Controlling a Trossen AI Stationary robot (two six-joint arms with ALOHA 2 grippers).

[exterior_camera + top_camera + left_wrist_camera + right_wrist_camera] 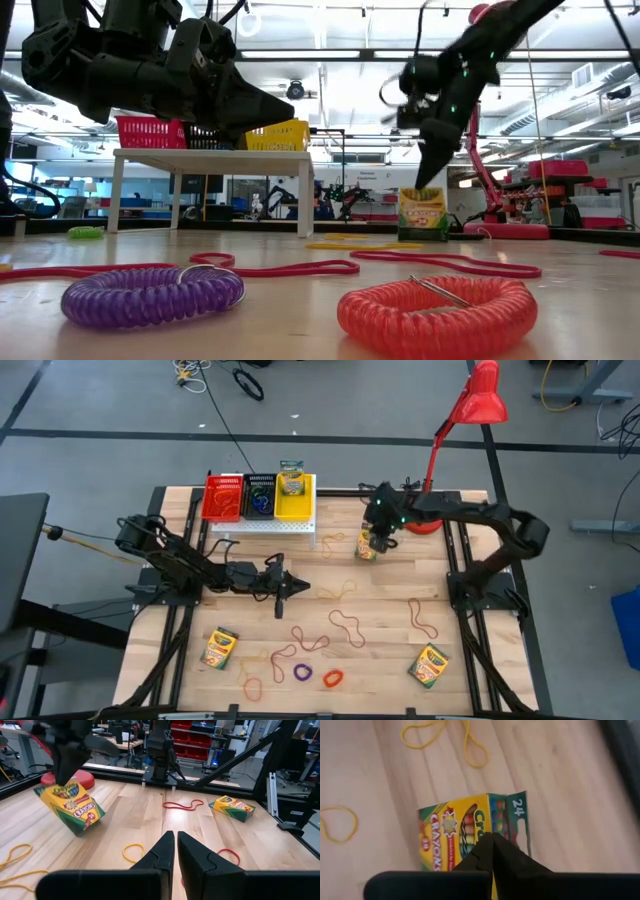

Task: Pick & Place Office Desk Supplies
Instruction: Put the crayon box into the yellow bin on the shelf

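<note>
A yellow-and-green crayon box (367, 547) rests at the far right of the table, in front of the lamp's base, with my right gripper (378, 532) shut empty above it. The low view shows the same box (422, 213) under the gripper (430, 182). My left gripper (288, 586) hovers level over the table's middle, shut, with nothing in it. Two more crayon boxes lie flat near the front edge, one at the left (219, 648) and one at the right (429, 665). Another box (291, 480) stands in the yellow bin (294, 506). My right gripper has nothing between its two fingers. The fingers (492, 851) come steeply from above, pointing down. The box leans tilted below them, its printed front (447, 832) showing. Its lower corner (77, 831) touches the table.
Red (222, 497), black (259, 497) and yellow bins sit on a white stand (262, 525) at the far edge. A red desk lamp (478, 400) rises at the far right. Rubber bands (348, 626) and purple (302, 673) and orange (332, 678) coil loops litter the front half.
</note>
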